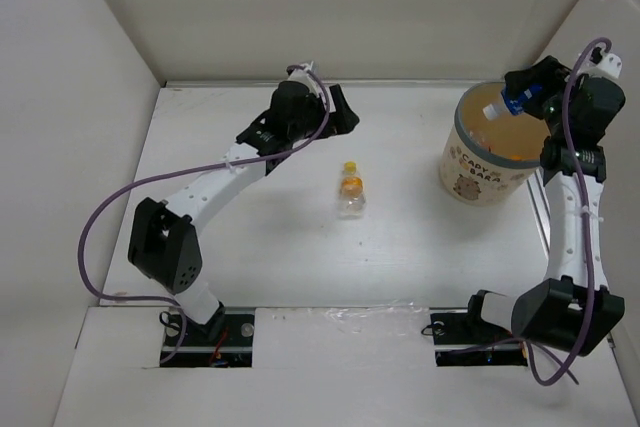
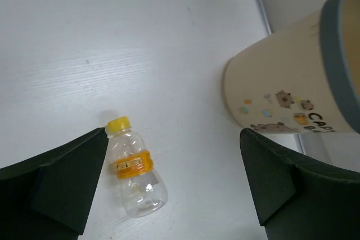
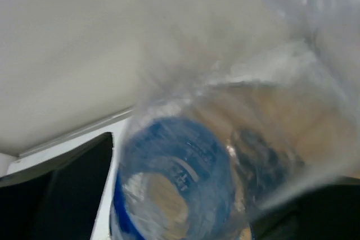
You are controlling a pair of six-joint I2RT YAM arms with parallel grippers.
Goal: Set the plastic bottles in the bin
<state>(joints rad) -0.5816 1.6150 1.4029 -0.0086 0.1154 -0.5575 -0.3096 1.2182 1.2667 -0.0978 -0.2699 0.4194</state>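
A small clear plastic bottle (image 1: 351, 190) (image 2: 134, 170) with a yellow cap and orange label lies on its side mid-table. My left gripper (image 1: 338, 112) (image 2: 173, 133) hovers open behind it, nothing between its fingers. The bin (image 1: 462, 127) (image 2: 281, 71), a cream tub with a grey-blue rim, stands at the right. Above its mouth is my right gripper (image 1: 527, 90) (image 3: 180, 161), fingers spread. A blue-labelled clear bottle (image 1: 513, 103) (image 3: 185, 167) shows motion-blurred between them while the fingers look sharp, so it is loose. Orange-tinted bottles (image 1: 495, 110) lie inside the bin.
White walls (image 1: 300, 7) box in the table on the left, back and right. The bin sits close to the right wall. The left arm (image 1: 215, 187) stretches diagonally across the left half of the table.
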